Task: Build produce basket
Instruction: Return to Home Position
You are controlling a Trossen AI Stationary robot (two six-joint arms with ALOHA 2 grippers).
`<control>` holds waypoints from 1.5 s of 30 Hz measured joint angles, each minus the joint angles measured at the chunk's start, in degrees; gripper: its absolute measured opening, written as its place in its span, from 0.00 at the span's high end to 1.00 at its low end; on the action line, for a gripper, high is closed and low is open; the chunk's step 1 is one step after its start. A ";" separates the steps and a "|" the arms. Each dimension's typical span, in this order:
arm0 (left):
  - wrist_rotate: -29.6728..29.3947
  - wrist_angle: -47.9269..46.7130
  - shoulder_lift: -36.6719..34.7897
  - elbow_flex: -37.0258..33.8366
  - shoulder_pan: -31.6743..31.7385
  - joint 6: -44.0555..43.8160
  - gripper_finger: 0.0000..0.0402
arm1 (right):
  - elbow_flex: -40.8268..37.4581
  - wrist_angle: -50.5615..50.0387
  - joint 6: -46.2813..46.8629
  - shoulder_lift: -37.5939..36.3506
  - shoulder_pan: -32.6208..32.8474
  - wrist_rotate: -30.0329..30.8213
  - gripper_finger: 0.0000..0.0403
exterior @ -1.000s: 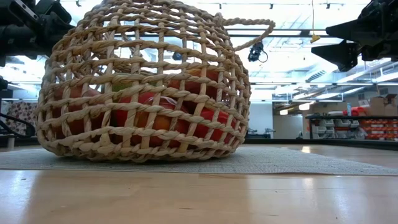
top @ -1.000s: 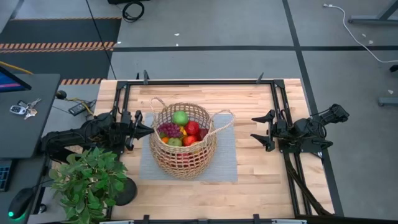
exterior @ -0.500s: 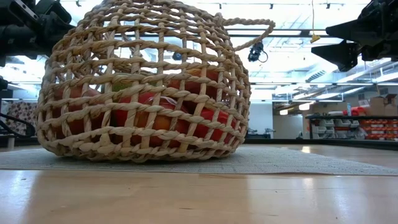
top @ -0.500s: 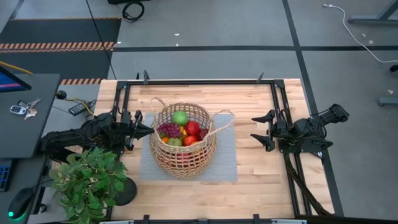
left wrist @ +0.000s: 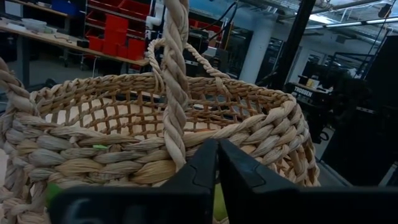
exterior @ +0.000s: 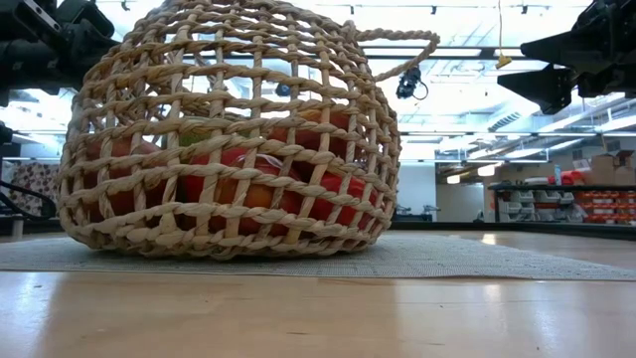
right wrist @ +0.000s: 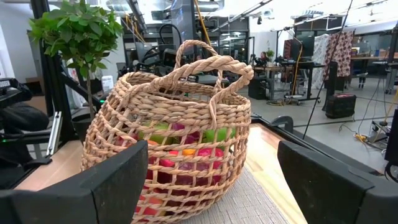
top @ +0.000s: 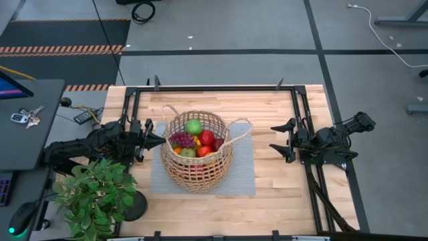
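The tan wicker basket (top: 196,152) stands on its base on a grey mat (top: 241,171) at mid-table. It holds the produce: a green apple (top: 194,126), a red apple (top: 206,137), purple grapes (top: 180,140) and a green pear (top: 188,152). My left gripper (top: 163,140) is shut, level, with its tips at the basket's left rim, beside the left loop handle (left wrist: 175,81). My right gripper (top: 273,138) is open and empty, level, well to the right of the basket, which takes up the left and middle of its wrist view (right wrist: 174,143). My left gripper's shut fingertips (left wrist: 208,155) lie right at the basket's left rim (left wrist: 155,168), next to the foot of the loop handle, coming level from the table's left. I cannot tell whether they touch the wicker.
A potted green plant (top: 97,194) stands at the table's near left corner, beside my left arm. Black frame rails (top: 221,88) run along the table's edges. Bare wood lies between the mat and my right gripper and along the near edge (top: 267,207).
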 joint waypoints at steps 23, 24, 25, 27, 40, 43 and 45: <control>0.00 -0.01 0.00 0.00 0.00 0.01 0.92 | 0.00 0.00 0.00 0.00 0.00 0.00 0.10; 0.00 -0.02 0.00 0.00 0.00 0.01 0.92 | 0.00 0.00 0.00 0.00 0.00 0.00 0.10; 0.00 -0.01 0.00 0.00 0.00 0.01 0.92 | 0.00 -0.02 0.00 0.00 0.00 0.00 0.10; 0.00 -0.01 -0.01 0.00 0.00 0.01 0.92 | 0.00 0.00 0.00 0.00 0.00 0.00 0.10; 0.00 -0.02 0.00 0.00 0.00 0.00 0.92 | 0.00 0.00 0.00 0.00 0.00 0.00 0.10; 0.00 -0.02 0.00 0.00 0.00 0.01 0.92 | 0.00 0.00 0.00 0.00 0.00 0.00 0.10; 0.00 0.00 -0.02 0.00 0.02 0.01 0.92 | 0.00 0.00 0.00 0.00 0.00 0.00 0.10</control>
